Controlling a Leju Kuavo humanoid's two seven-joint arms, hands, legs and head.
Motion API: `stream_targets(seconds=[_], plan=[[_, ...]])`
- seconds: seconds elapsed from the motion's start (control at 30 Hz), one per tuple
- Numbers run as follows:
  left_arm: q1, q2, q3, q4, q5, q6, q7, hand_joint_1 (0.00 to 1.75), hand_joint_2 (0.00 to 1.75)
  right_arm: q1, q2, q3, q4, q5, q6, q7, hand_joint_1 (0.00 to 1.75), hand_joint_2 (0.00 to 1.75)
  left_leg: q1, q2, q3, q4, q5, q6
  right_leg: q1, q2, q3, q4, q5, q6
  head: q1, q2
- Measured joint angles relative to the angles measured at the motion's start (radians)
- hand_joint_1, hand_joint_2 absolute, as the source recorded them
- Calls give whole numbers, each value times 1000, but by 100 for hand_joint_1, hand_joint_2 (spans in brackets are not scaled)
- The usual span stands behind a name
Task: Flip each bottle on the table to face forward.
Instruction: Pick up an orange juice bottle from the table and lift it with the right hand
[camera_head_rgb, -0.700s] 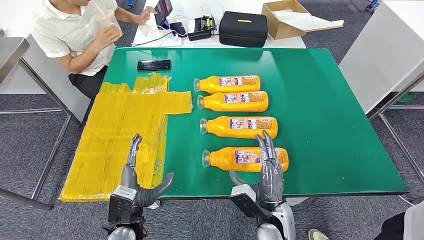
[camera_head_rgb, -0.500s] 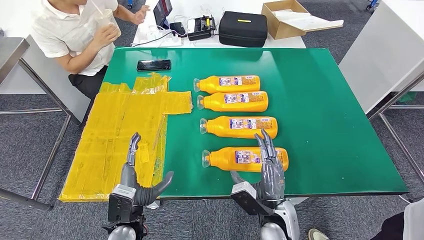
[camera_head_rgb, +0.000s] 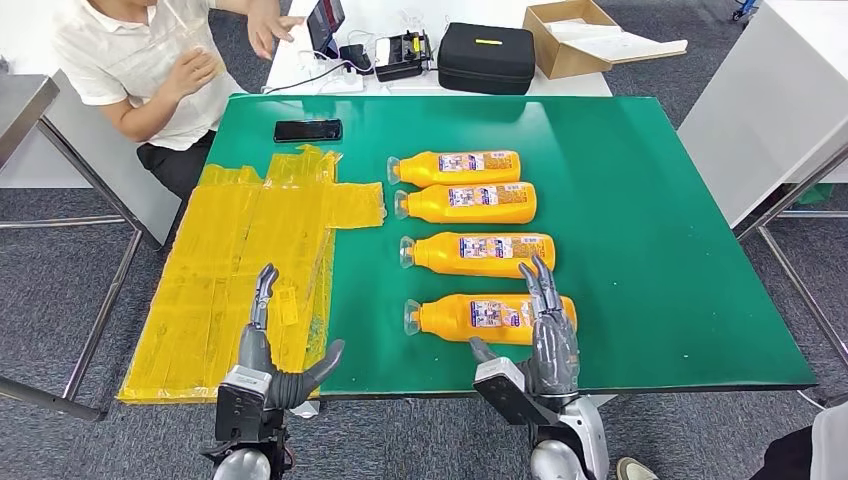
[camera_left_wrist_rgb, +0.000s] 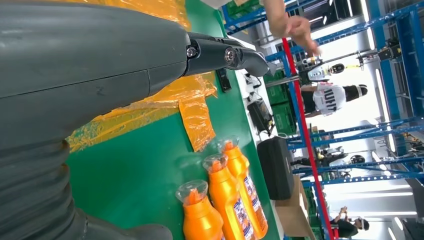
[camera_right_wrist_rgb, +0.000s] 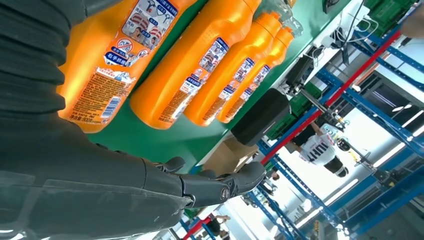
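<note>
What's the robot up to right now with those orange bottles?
Both hands open: left hand over yellow sheet, right hand above nearest bottle. Four bottles lying flat. Nothing blocking.

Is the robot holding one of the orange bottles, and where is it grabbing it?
No, nothing is held. The right hand hovers open over the base end of the nearest bottle; the left hand is open too.

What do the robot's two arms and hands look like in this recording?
Both arms end in boxy dark wrist blocks with silver rounded segments below. The left hand and right hand are grey, with slim jointed fingers and a thicker grey thumb. In the wrist views, each shows a ribbed grey cover and small metal screws at the darker finger links. No markings can be made out.
</note>
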Motion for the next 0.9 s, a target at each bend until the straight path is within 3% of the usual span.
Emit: stream_targets(seconds=[0.23,0.4,0.63,0.9], plan=[[0,-3,3,0,-6,-10,1,0,175,0,-18,1,-13,63,62,51,0,175,0,0,0,0,0,0,0,0,0,0,0,0,0,0],[-8,-15,3,1,-18,-43,15,0,175,-14,-103,7,15,217,171,181,0,175,0,-1,0,0,0,0,0,0,0,0,0,0,0,0],[-22,-32,0,16,-25,-64,29,0,175,-63,-234,9,81,299,232,233,0,175,-1,-1,0,1,0,0,-1,0,1,0,1,1,0,0],[-29,-35,0,28,-25,-69,30,0,175,-79,-283,16,105,307,238,239,0,175,0,-1,0,0,0,0,0,0,0,0,0,0,0,0]])
